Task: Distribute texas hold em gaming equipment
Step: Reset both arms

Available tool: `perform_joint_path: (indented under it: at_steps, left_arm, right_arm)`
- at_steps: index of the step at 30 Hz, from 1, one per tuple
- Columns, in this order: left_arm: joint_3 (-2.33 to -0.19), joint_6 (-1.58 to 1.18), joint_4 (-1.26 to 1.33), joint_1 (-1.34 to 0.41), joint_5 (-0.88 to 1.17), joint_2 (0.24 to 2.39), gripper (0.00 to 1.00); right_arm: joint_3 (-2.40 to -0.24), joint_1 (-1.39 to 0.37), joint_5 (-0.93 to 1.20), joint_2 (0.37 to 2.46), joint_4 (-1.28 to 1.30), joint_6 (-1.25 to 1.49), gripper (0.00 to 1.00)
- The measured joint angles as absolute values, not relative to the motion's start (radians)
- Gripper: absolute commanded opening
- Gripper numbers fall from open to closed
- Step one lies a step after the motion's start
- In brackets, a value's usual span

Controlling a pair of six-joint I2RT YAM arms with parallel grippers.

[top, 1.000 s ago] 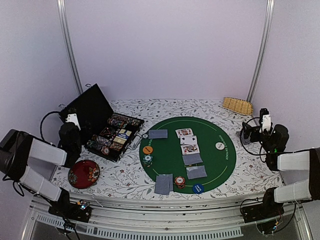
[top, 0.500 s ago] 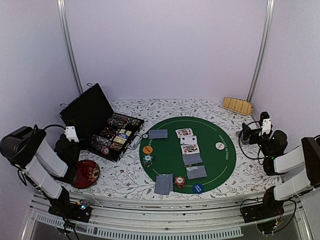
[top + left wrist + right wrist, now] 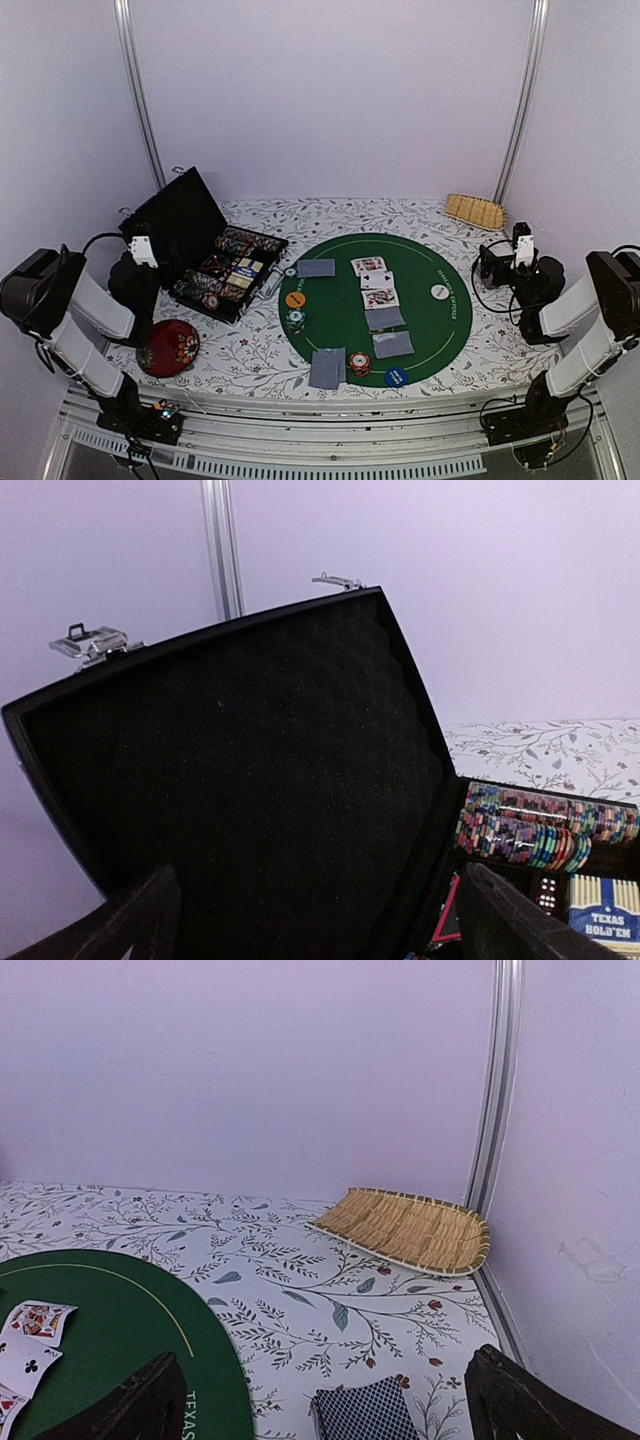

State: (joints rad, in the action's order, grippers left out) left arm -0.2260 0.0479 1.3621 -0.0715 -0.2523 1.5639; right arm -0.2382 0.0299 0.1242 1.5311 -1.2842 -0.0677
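Both arms are pictured at the outer edges of the table point(image 3: 260, 350), and nothing is held. The left gripper point(image 3: 318, 880) is spread wide and is pointed into the open case point(image 3: 230, 780), where spare chips point(image 3: 530, 838) are racked. The right gripper point(image 3: 325, 1360), its fingers equally far apart, is aimed at the far right corner. A face-down pack of cards point(image 3: 365, 1410) lies just below it, and a woven tray point(image 3: 410, 1228) lies beyond.

On the green mat point(image 3: 335, 310) the game is set out as for play. Face-up cards point(image 3: 377, 281) are lined down the centre. Face-down hands are placed at the far seat point(image 3: 316, 268) and the near seat point(image 3: 327, 367). A green chip stack point(image 3: 294, 320), a red chip stack point(image 3: 359, 363) and orange point(image 3: 295, 299), white point(image 3: 440, 291) and blue point(image 3: 396, 377) discs are set at the players' places. The deal is judged to be nearly or fully done.
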Motion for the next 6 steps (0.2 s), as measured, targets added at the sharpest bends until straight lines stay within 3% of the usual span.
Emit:
perform_joint_path:
  at_steps: [6]
  left_arm:
    - [-0.226,0.043,1.361,-0.072,-0.247,1.564,0.98]
  right_arm:
    - [-0.238,0.030,0.107,1.531,-1.283,-0.065,0.99]
